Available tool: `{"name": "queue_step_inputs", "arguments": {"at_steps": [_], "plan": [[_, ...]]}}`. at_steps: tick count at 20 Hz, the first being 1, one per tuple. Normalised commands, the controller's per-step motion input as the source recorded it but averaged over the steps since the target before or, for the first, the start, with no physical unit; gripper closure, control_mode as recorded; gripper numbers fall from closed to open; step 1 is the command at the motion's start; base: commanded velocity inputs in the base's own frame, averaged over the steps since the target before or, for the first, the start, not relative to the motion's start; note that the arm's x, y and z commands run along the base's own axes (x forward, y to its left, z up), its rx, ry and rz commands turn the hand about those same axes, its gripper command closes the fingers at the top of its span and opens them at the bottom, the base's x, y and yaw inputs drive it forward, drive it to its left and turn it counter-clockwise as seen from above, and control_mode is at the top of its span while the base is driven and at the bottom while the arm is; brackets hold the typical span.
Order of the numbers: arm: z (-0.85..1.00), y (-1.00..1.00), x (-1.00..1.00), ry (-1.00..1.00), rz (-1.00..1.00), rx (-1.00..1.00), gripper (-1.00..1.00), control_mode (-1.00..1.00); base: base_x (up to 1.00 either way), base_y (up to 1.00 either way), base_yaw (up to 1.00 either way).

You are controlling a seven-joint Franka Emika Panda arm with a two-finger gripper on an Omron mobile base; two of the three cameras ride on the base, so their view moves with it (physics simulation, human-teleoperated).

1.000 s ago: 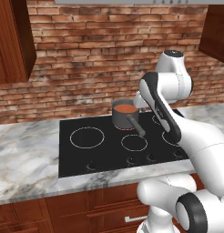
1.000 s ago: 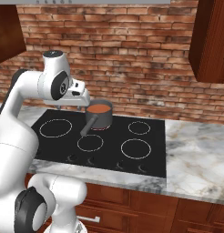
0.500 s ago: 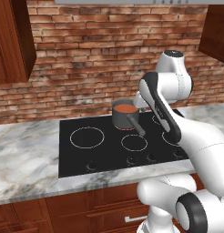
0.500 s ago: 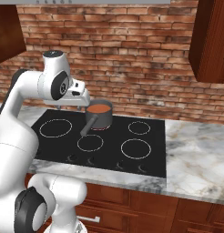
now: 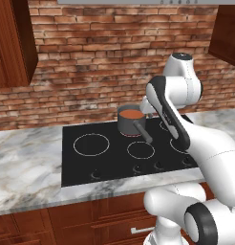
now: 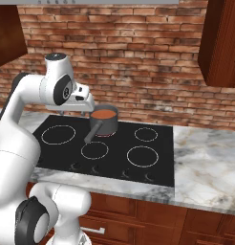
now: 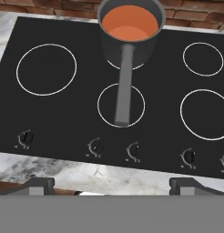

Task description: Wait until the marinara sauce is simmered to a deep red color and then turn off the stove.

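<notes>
Waiting step, by the look of it. Marinara sauce (image 7: pixel 130 22) at top centre of the hand view, an orange-red disc rimmed by a dark grey saucepan (image 7: pixel 132 50); same pan just above centre in the left base view and left of centre in the right base view. Colour orange-red with a lighter patch toward the near rim, judged not yet the deep red asked for. Saucepan on a rear ring of the stove (image 7: pixel 63 118), handle (image 7: pixel 124 86) reaching down the frame across the middle front ring. Row of small dark knobs (image 7: pixel 96 146) along the lower edge of the black glass, with marbled surface (image 7: pixel 109 173) just below them. Gripper (image 7: pixel 111 184) at the bottom of the hand view, fingertips (image 7: pixel 38 184) far apart toward the two lower corners, wide open and clamped on nothing, hanging above the front edge of the stove and apart from the knobs. Next move, as a judgement: no motion until the sauce darkens, then down to the one knob governing the pan's ring and a turn to off. Which knob that is cannot be told from the markings, too small to read. Care needed to stay clear of the handle, close above the two middle knobs.
</notes>
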Motion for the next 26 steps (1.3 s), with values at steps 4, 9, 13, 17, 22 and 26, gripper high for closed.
{"name": "queue_step_inputs", "arguments": {"at_steps": [4, 9, 13, 17, 22, 26], "plan": [[0.0, 0.0, 0.0, 0.0, 0.0, 0.0, -1.0, -1.0, 0.0, 0.0, 0.0], [0.0, 0.0, 0.0, 0.0, 0.0, 0.0, -1.0, -1.0, 0.0, 0.0, 0.0], [0.0, 0.0, 0.0, 0.0, 0.0, 0.0, -1.0, -1.0, 0.0, 0.0, 0.0], [0.0, 0.0, 0.0, 0.0, 0.0, 0.0, -1.0, -1.0, 0.0, 0.0, 0.0], [0.0, 0.0, 0.0, 0.0, 0.0, 0.0, -1.0, -1.0, 0.0, 0.0, 0.0], [0.0, 0.0, 0.0, 0.0, 0.0, 0.0, -1.0, -1.0, 0.0, 0.0, 0.0]]}}
